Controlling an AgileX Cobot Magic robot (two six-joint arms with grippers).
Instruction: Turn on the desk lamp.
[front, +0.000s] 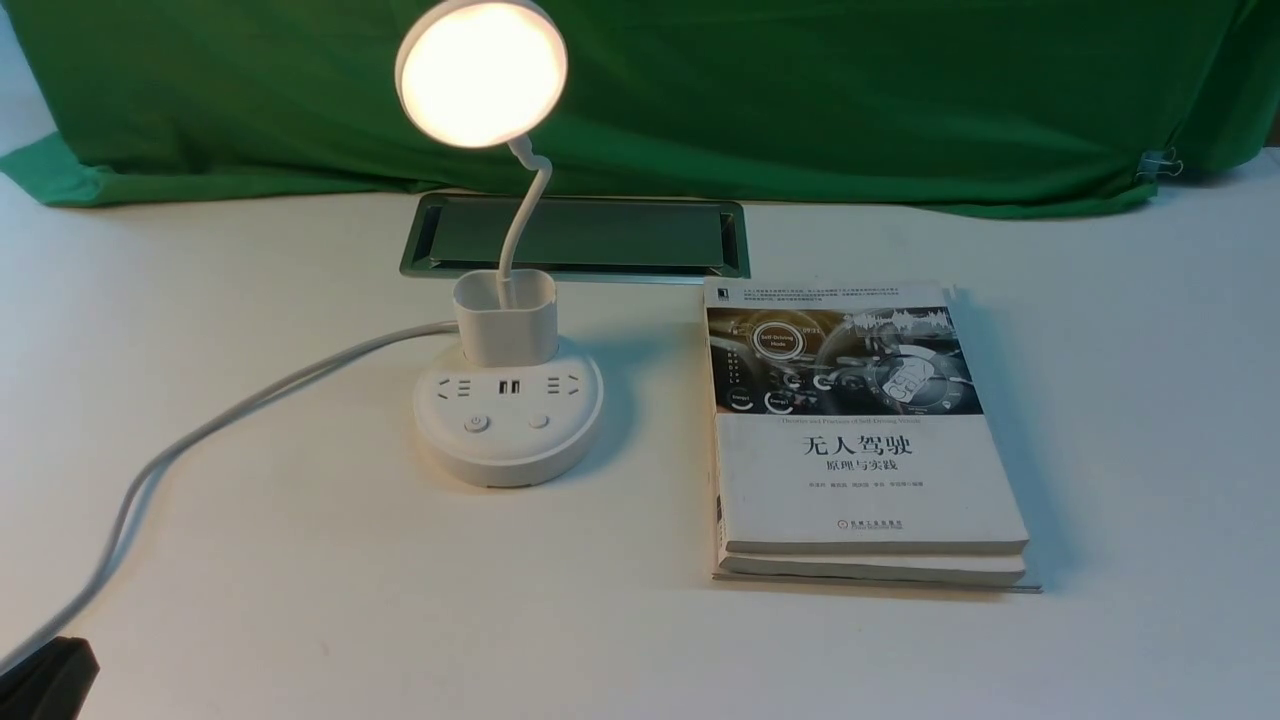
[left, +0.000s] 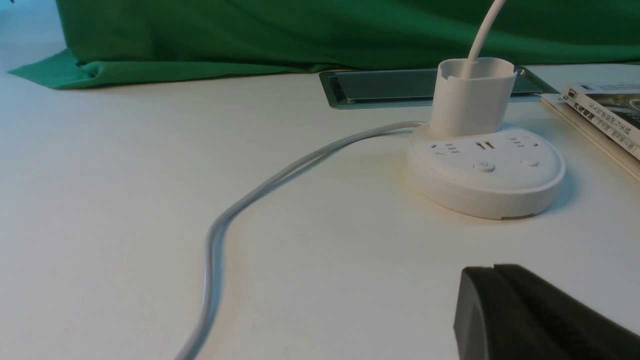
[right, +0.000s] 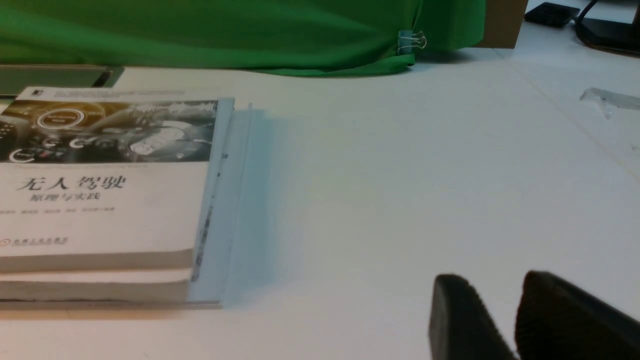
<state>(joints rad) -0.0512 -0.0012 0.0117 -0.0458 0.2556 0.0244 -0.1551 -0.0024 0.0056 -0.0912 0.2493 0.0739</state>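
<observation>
The white tabletop (front: 300, 560) carries the lamp (front: 508, 415) on its round base, left of centre. A white cable (front: 200, 435) runs from the base across the tabletop to the near left edge. Right of the lamp, apart from it, lies a stack of books (front: 860, 450), flat, covers up. Behind the lamp a metal-rimmed hatch (front: 580, 238) is set into the surface. Green cloth (front: 800, 90) drapes onto the far edge, with a clip (front: 1158, 163) at its right end.
</observation>
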